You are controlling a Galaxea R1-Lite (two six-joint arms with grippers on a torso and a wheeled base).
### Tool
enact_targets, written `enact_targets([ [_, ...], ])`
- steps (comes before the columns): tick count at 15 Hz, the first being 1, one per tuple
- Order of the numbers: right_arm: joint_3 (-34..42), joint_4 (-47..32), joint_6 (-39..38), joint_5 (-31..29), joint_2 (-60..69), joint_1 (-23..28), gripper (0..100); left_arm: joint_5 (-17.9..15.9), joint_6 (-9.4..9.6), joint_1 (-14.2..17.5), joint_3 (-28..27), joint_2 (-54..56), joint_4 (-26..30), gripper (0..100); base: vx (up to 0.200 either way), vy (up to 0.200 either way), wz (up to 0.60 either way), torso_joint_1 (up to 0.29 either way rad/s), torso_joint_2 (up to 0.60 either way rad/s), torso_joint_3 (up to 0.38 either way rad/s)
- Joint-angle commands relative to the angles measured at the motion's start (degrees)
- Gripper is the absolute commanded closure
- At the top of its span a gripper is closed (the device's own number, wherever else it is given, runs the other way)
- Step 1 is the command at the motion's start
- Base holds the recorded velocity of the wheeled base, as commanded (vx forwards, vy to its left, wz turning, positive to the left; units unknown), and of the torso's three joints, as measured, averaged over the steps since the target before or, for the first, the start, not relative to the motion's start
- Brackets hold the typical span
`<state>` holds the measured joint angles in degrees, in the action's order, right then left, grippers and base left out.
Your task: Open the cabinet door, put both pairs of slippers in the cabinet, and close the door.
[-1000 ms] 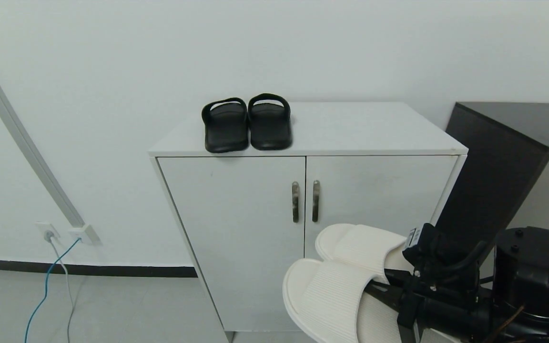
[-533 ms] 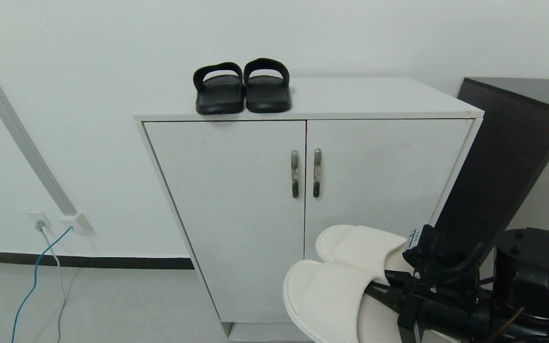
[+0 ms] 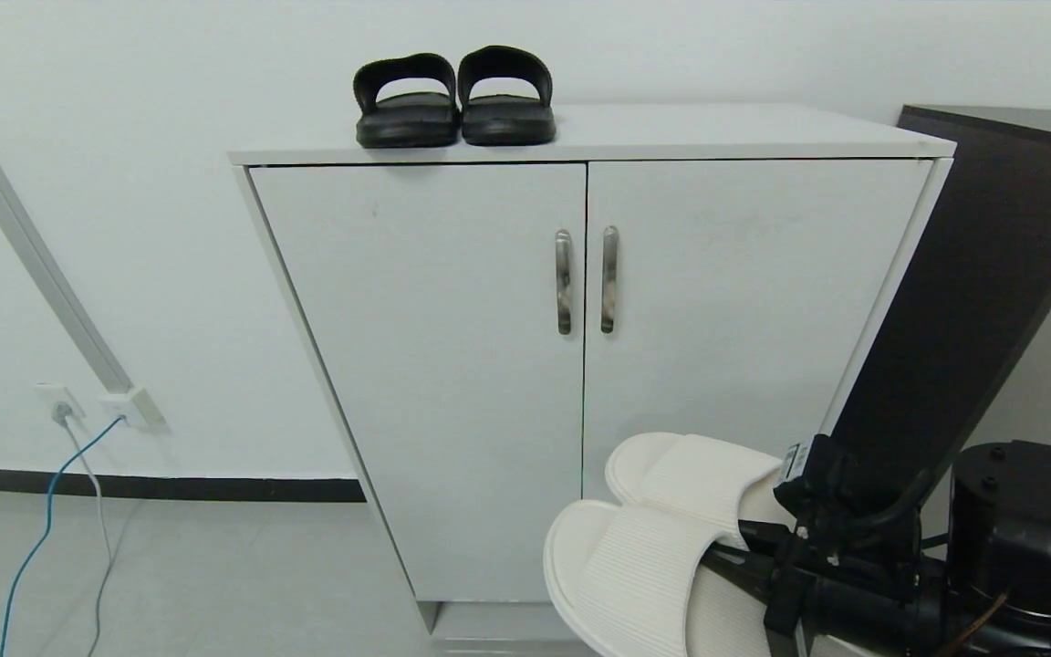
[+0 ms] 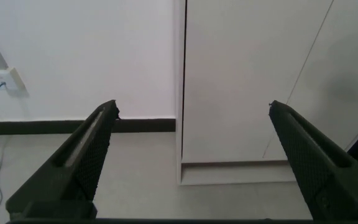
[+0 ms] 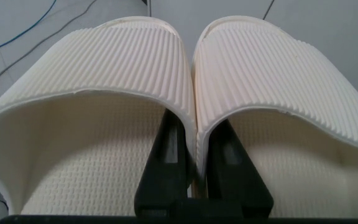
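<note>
There's the right gripper (image 5: 194, 149) clamped on the cream slippers (image 3: 662, 520), the left gripper (image 4: 192, 109) gaping wide before the closed cabinet (image 3: 416, 347).

Ribbed straps and waffle-patterned insoles mark the pair of cream foam slippers (image 3: 662, 529). The pair of black rubber slippers (image 3: 455, 100) is plain. The white two-door wooden cabinet (image 3: 434, 365) has silver-grey metal bar handles (image 3: 564, 281). The left tool (image 4: 191, 109) is black with cross-hatched pads (image 4: 92, 155).

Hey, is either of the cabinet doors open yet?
No, the left door and the right door both sit flush and shut, edge to edge.
</note>
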<state>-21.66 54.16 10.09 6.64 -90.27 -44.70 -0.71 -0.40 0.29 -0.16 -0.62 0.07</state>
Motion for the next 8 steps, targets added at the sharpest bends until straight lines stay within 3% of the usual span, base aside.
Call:
enact_targets([
  [1,0.0,0.0,0.0,0.0,-0.2,0.0,100,0.0,-0.13,0.1,0.0,-1.7,0.0,0,0.0,0.0,0.0,0.0,0.0,0.0],
  [3,0.0,0.1,0.0,0.0,-0.1,0.0,100,0.5,-0.3,0.3,-0.2,-2.3,-0.2,0,0.0,0.0,0.0,0.0,0.0,0.0],
  [4,0.0,0.1,0.1,0.0,-0.2,0.0,100,1.1,-1.36,0.3,-3.1,-3.4,-0.5,0,0.0,0.0,0.0,0.0,0.0,0.0],
  [5,0.0,0.1,0.1,0.0,-0.3,0.0,100,0.6,-6.1,-0.1,-9.8,-6.8,-0.3,0,0.0,0.0,0.0,0.0,0.0,0.0],
  [6,0.0,0.0,0.1,0.1,-0.3,0.0,100,-0.2,-7.86,-0.7,-13.3,-11.1,-0.4,0,0.0,0.0,0.0,0.0,0.0,0.0],
  [7,0.1,0.1,0.1,0.2,-0.3,0.0,100,-1.1,-7.6,-1.3,-14.2,-13.0,-0.7,0,0.0,0.0,0.0,0.0,0.0,0.0],
  [8,0.2,0.1,0.2,-0.1,-0.1,0.0,100,-5.9,-7.33,-3.0,-16.4,-18.8,-0.9,0,0.0,0.0,0.0,0.0,0.0,0.0],
])
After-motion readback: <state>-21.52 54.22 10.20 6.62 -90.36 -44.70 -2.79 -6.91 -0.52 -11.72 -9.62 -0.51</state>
